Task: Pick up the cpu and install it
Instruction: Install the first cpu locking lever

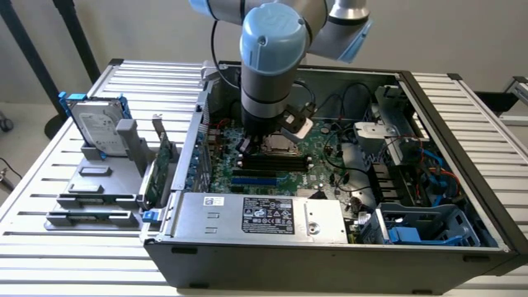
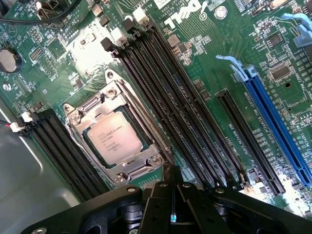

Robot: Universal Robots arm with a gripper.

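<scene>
Closest to the exterior view's lens, a silver power supply box (image 1: 259, 213) with a black label lies along the near edge of the open computer case (image 1: 486, 204), which rests on a slatted tabletop (image 1: 49, 260). Behind it the green motherboard (image 1: 326, 158) lies flat, and the arm reaches down over its middle. In the wrist view the claw (image 2: 171, 202) has its black fingers pressed together with nothing between them, poised just above the board beside the socket. The cpu (image 2: 115, 141), silvery top up, already sits squarely in the socket frame (image 2: 78, 119), between two banks of black memory slots (image 2: 175, 117). Judging from this, the pick and the placing look done; whether the retaining frame is latched cannot be told. On the exterior view's left, outside the case, a hard drive (image 1: 97, 129) in a blue bracket stands on a grey holder (image 1: 95, 201).
</scene>
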